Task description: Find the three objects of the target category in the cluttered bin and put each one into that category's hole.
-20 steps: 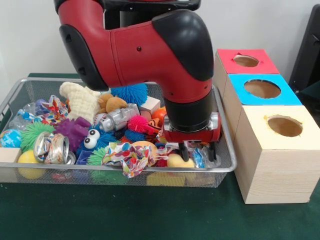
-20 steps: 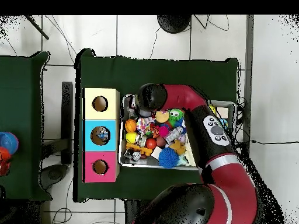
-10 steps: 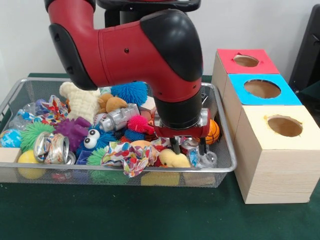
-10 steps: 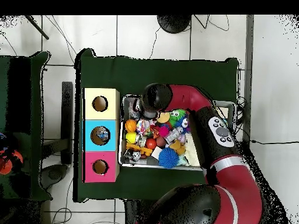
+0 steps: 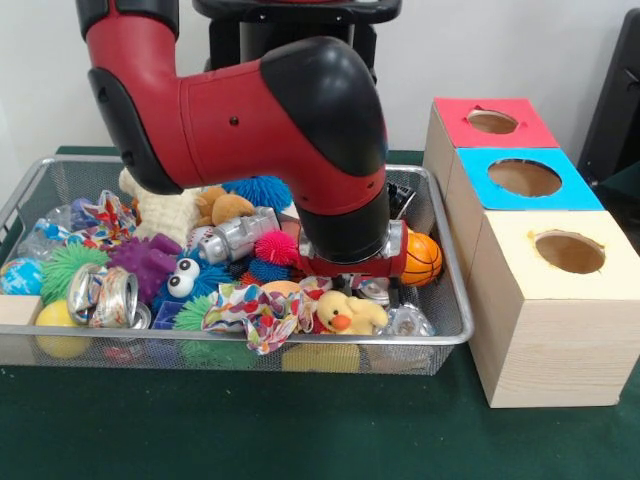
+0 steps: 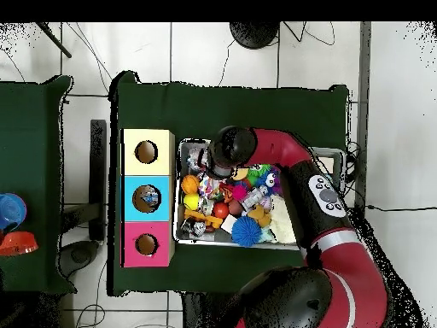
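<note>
The wire mesh bin [image 5: 250, 342] is full of toys, and it also shows in the overhead view [image 6: 181, 237]. My gripper [image 5: 366, 288] reaches down into the clutter at the bin's right end, just behind a yellow duck [image 5: 345, 313]. Its tips are hidden by the wrist and the toys. One clear wrinkly bottle [image 5: 405, 321] lies in the bin's front right corner, right of my gripper. Another clear bottle with a blue-white label [image 5: 43, 234] lies at the bin's far left. A third bottle is not in view in the bin. In the overhead view the arm's wrist [image 6: 229, 149] covers my gripper.
Three boxes with round holes stand right of the bin: red [image 5: 492, 122], blue [image 5: 525, 178], cream [image 5: 568, 250]. Something pale shows inside the blue box's hole [image 6: 149, 198]. An orange ball [image 5: 422, 258], crushed cans [image 5: 105, 295] and a patterned paper wad [image 5: 255, 310] lie in the bin.
The arm has swung left in the front view, away from the bin's front right corner. The yellow duck, the orange ball and the corner bottle have come into view.
</note>
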You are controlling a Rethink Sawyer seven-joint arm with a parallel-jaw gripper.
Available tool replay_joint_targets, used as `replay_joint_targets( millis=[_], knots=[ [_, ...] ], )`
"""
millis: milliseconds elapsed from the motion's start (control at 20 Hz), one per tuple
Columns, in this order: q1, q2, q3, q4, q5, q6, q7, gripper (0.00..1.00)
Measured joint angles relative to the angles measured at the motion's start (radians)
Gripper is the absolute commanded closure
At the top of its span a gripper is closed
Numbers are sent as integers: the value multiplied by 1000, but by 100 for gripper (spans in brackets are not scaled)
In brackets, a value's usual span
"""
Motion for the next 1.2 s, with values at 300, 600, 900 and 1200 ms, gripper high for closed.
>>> replay_joint_targets(
  millis=[300,600,900,1200],
  knots=[
    [-18,24,6,27,25,-25,0,0],
    [-32,20,6,61,55,-70,0,0],
    [-38,5,6,102,79,-136,0,0],
    [-18,-50,5,177,133,-249,1,0]
  ],
)
